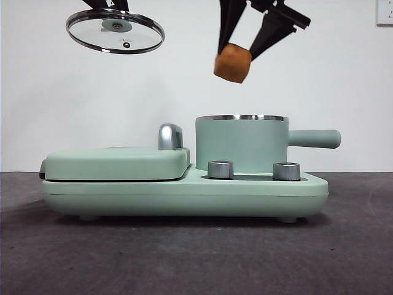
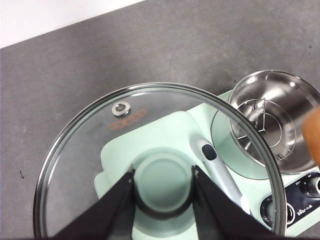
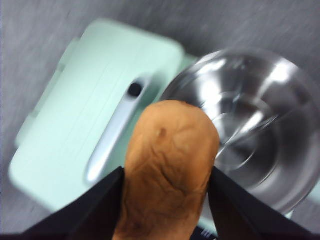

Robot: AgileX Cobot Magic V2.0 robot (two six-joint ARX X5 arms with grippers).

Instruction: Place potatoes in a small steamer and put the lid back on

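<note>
My right gripper [image 1: 239, 49] is shut on the orange-brown potato [image 1: 233, 61], holding it high above the small steamer [image 1: 241, 143], a mint-green pot with a steel rim and a stubby side handle. In the right wrist view the potato [image 3: 170, 165] fills the space between the jaws, with the steamer's steel inside [image 3: 250, 130] just beyond it. My left gripper [image 2: 162, 182] is shut on the mint-green knob [image 2: 162, 180] of the glass lid [image 1: 115, 31], which hangs tilted high at the upper left. Through the glass, the open steamer [image 2: 272, 125] shows to one side.
The steamer stands on a mint-green appliance base [image 1: 184, 190] with two steel knobs [image 1: 220, 169]. Left of the pot lies the flat griddle cover [image 1: 116, 163] with a chrome handle [image 1: 170, 136]. All of this rests on a dark grey table [image 1: 196, 258] before a white wall.
</note>
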